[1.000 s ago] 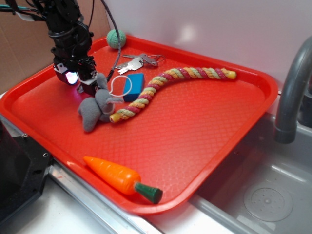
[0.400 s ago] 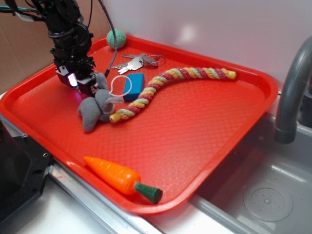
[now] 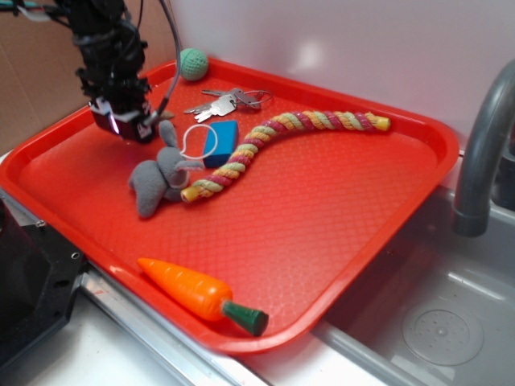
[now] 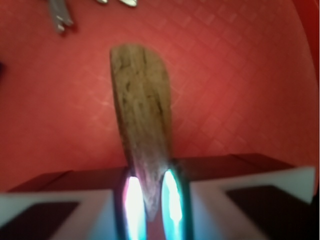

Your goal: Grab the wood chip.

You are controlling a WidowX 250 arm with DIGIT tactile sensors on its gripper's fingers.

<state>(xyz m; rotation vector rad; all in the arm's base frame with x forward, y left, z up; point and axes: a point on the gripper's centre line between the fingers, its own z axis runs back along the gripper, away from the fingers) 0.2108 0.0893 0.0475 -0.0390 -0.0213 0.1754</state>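
End effector (image 3: 127,127) sits at the tray's 10 o'clock corner, jaws drawn narrow and clamped on the wood chip (image 4: 142,135). Wrist view: chip's narrow end is pinched between the two lit pads (image 4: 132,207), its broad rounded end pointing to 12 o'clock over the red tray (image 3: 338,241). Chip is brown-grey, rough-grained, somewhat blurred. In the exterior view the chip shows as a brown tip just right of the black gripper; whether it touches the tray or hangs just above is not clear.

Grey plush bunny (image 3: 157,178) lies just at 4 o'clock of the end effector, one ear reaching up close to it. Blue block (image 3: 220,143) with a white cord loop rests at 3 o'clock of the bunny. Braided rope (image 3: 282,141), red, yellow and green, curves from beside the bunny toward the tray's 1 o'clock side. Keys (image 3: 224,101) lie at 12 o'clock of the blue block; their tips show at the top edge of the wrist view. Green knitted ball (image 3: 193,63) sits at the far rim. Toy carrot (image 3: 201,295) lies at the near rim, around 6 o'clock. Grey faucet (image 3: 483,153) stands at 3 o'clock, off the tray, over a sink.
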